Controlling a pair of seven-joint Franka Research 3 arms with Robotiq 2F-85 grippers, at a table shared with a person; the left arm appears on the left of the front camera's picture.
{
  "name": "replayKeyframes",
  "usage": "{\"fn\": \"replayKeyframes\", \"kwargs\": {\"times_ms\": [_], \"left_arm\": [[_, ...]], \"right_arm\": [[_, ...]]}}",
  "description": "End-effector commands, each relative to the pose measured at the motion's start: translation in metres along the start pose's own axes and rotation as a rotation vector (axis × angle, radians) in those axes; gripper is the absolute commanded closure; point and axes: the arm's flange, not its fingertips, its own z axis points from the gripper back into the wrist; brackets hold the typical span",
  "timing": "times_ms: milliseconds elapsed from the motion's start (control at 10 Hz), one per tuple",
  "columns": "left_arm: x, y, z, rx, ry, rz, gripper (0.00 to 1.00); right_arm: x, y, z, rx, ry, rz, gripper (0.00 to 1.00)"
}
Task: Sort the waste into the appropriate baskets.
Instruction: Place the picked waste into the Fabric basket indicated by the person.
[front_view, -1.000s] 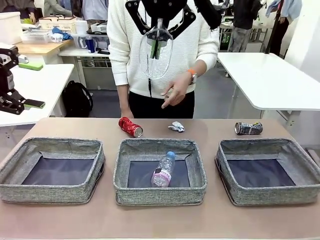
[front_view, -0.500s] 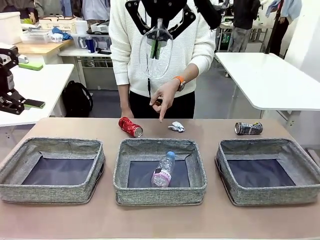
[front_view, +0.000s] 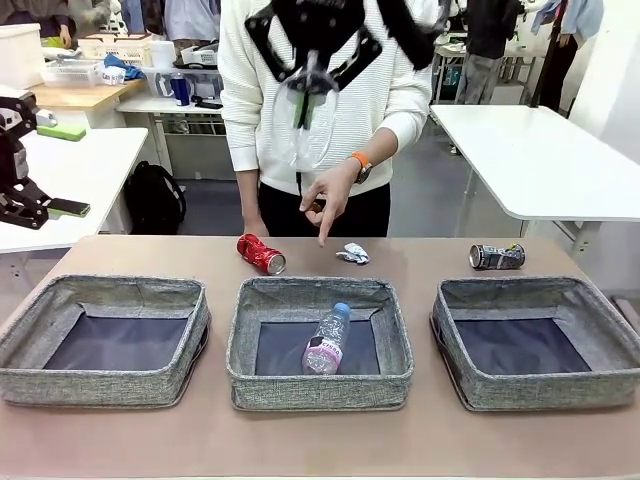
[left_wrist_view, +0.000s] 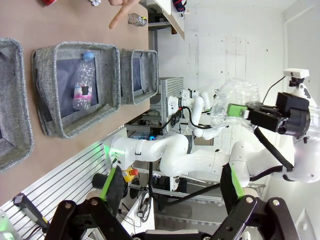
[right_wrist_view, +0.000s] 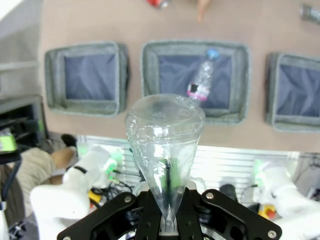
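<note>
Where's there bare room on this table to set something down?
Bare: the floors of the left grey woven basket and the right grey woven basket; the brown table strip in front of them; the far strip between the small white paper wad and the dark blue can. Crowded: between the red can and the wad, where the person's hand points.

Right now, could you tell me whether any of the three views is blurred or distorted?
Front view: the right gripper and its clear label-less bottle are blurred, the rest sharp. Left wrist view: rolled sideways, wide-angle bowing toward the edges. Right wrist view: bottle fairly crisp, the baskets below slightly soft.
</note>
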Motion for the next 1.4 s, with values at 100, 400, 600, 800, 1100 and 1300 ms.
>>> {"fn": "replayKeyframes", "kwargs": {"times_ms": [100, 400, 600, 800, 1100, 1300], "left_arm": [[-0.002, 0.000, 0.001, 0.006, 0.007, -0.012, 0.00], [-0.002, 0.000, 0.001, 0.006, 0.007, -0.012, 0.00], [-0.002, 0.000, 0.001, 0.006, 0.007, -0.012, 0.00], [-0.002, 0.000, 0.001, 0.006, 0.007, -0.012, 0.00], [-0.002, 0.000, 0.001, 0.006, 0.007, -0.012, 0.00], [-0.002, 0.000, 0.001, 0.006, 0.007, -0.012, 0.00]], "right_arm": [[-0.007, -0.011, -0.120, 0.001, 0.065, 0.042, 0.99], [-0.012, -0.021, -0.224, 0.023, 0.089, 0.101, 0.99], [-0.005, -0.030, -0.246, 0.116, 0.062, 0.152, 0.99], [0.002, -0.040, -0.247, 0.208, 0.103, 0.149, 0.99], [0.002, -0.041, -0.248, 0.185, 0.114, 0.139, 0.99], [0.002, -0.041, -0.249, 0.152, 0.115, 0.153, 0.41]]}}
